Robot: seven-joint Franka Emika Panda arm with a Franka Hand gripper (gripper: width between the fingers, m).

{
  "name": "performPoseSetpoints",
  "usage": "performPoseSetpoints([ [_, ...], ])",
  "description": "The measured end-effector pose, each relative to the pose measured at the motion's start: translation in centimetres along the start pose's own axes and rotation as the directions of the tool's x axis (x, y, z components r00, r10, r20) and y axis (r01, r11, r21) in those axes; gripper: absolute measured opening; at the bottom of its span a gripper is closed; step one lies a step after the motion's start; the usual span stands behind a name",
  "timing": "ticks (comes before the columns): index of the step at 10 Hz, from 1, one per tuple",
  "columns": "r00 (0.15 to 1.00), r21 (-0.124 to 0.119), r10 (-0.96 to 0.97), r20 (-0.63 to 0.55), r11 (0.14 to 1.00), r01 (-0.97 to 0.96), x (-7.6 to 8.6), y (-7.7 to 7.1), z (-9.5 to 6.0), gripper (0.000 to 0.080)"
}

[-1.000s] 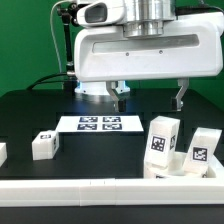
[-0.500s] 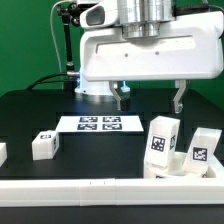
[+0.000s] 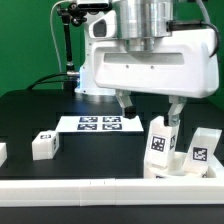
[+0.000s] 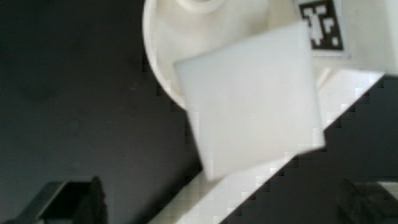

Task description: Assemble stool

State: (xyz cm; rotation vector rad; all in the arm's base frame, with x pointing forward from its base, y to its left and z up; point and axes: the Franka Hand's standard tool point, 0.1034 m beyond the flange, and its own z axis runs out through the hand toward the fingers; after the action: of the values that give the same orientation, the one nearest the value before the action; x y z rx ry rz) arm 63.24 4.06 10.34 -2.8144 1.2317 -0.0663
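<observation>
- Stool leg (image 3: 162, 138) stood upright on the seat (image 4: 173, 55) at the exterior view's right.
- The jaws hung just above it, wide open and empty.
- We judged a leg pickup in hand; next, centre, descend, close.

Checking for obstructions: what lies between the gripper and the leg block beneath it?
Nothing: the exterior view shows the right finger overlapping the leg block's top.

White tagged leg block (image 3: 44, 145) at lower left, upright block (image 3: 163, 138) and leaning block (image 3: 200, 150) at lower right, on the round seat disc (image 4: 173, 45)
</observation>
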Motion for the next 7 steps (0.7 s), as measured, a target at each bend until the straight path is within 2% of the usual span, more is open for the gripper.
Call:
performPoseSetpoints([
  [2,0.998,0.002,-0.057,-0.002,0.998,0.057,0.0,-0.6,0.3,0.0649],
  [7,0.995,-0.011,-0.103,0.012,0.995,0.103,-0.8,-0.5,1.4,0.0649],
])
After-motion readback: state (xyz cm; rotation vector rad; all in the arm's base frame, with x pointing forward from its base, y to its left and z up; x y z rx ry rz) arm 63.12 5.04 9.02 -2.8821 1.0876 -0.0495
